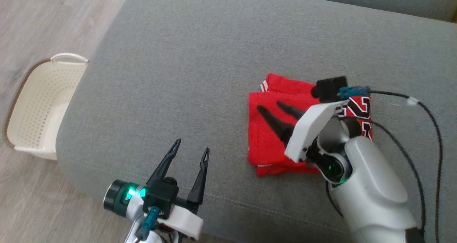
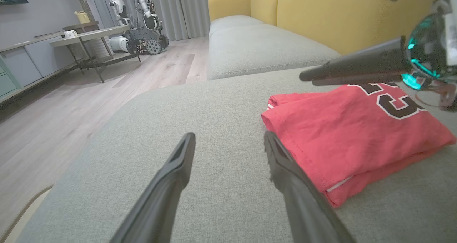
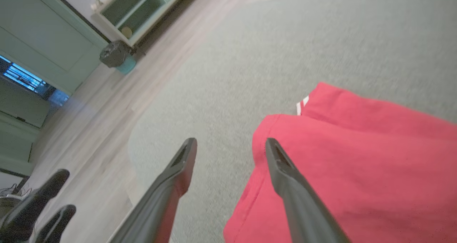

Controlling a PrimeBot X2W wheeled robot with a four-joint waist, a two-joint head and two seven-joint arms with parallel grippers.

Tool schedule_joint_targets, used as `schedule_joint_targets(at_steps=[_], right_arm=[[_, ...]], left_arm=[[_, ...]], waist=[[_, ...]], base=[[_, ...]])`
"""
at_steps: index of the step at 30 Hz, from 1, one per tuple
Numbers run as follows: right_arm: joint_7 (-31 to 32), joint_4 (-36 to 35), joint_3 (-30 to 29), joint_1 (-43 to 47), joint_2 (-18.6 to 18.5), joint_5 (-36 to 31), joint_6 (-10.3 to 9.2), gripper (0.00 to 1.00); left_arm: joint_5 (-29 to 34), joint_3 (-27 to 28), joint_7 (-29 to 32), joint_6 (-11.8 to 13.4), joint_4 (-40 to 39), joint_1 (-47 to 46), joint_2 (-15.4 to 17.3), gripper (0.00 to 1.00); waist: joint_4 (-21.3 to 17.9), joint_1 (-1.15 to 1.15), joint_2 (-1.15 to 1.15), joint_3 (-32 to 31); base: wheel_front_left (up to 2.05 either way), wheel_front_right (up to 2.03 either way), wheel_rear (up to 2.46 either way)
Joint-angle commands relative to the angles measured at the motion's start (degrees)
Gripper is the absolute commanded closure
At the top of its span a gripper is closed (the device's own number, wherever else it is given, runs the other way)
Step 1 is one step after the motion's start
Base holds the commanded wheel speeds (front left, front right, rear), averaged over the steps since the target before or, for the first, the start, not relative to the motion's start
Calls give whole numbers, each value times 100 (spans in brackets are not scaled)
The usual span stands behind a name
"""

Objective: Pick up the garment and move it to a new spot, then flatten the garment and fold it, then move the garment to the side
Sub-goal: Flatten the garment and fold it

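The garment [image 1: 266, 146], a red jersey with dark, white-edged lettering, lay folded into a compact rectangle on the grey sofa cushion [image 1: 214, 57], towards the robot's right side and a little back from the cushion's near edge. White trim showed at its far left corner and along its near edge. In the left wrist view the garment [image 2: 342, 139] sat flat, its layers stacked at the near corner. The right gripper [image 1: 269, 105] hung just over the garment, its jaws spread apart with nothing between them. In its own wrist view the right gripper [image 3: 230, 142] straddled the left edge of the garment [image 3: 357, 171], one finger over red cloth and the other over bare cushion (whether the tips touched the fabric could not be told from there). From the left wrist view its fingers [image 2: 357, 64] stood clear above the cloth. The left gripper [image 1: 192, 145] was near the cushion's front edge, well apart from the garment, jaws likewise released and empty; its own camera showed the left gripper [image 2: 228, 135] over plain grey fabric. A cream perforated basket [image 1: 39, 114] stood on the wooden floor [image 1: 21, 21] just beside the cushion's left end.
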Motion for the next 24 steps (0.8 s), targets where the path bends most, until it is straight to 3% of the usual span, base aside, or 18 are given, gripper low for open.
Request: schedule_joint_targets(at_steps=[1, 7, 12, 13, 14, 18, 24], right_arm=[[-250, -263, 21, -269, 134, 57, 36, 0], [-992, -649, -380, -251, 57, -344, 36, 0], [-1760, -1107, -548, 111, -391, -620, 36, 0], [-2250, -1229, -491, 276, -604, -685, 36, 0], [-2250, -1229, -491, 276, -604, -685, 36, 0], [-3231, -1039, -439, 622, -852, -932, 36, 0], [-4275, -595, -500, 1107, -769, -1252, 36, 0]], left_arm=[[17, 220, -51, 28, -150, -165, -17, 0], [-11, 353, -51, 118, -227, -100, -13, 0], [-270, 703, -51, 224, -471, 76, -100, 0], [-329, 838, -51, 243, -556, 155, -119, 0], [-329, 838, -51, 243, -556, 155, -119, 0], [-403, 1137, -51, 305, -821, 332, -185, 0], [-409, 1476, -51, 198, -1007, 661, -254, 0]], waist=[[-58, 0, 0, -27], [-297, 0, 0, -132], [-598, 0, 0, -299], [-719, 0, 0, -364], [-719, 0, 0, -364], [-957, 0, 0, -520], [-1213, 0, 0, -809]], base=[[0, 0, 0], [0, 0, 0], [0, 0, 0], [0, 0, 0], [0, 0, 0], [0, 0, 0], [0, 0, 0]])
